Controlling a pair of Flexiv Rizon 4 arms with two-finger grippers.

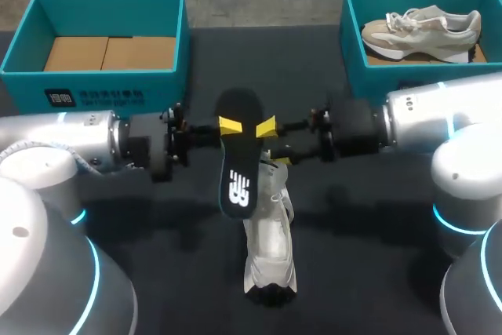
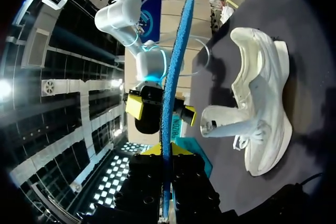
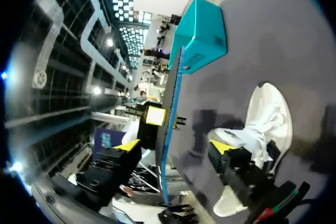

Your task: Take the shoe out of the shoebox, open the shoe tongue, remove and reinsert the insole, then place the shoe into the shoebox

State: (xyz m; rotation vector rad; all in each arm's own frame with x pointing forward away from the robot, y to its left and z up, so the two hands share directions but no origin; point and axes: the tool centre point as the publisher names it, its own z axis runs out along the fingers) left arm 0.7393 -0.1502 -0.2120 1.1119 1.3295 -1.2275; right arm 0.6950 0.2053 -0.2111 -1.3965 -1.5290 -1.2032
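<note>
- Head view: the insole (image 1: 238,154), long and round-ended with a smooth black top, hangs over the pale mesh shoe (image 1: 268,237) lying on the dark table (image 1: 369,272).
- Only the wrist views show its thin blue grainy edge.
- Left gripper (image 2: 167,150) pinches the insole.
- Right gripper (image 3: 173,147) is spread wide around it.

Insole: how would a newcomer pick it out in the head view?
On the dark table, find the pale shoe lying in the middle. The insole is held up next to it by the left gripper. It alone is flat and black, with a white mark.
</note>
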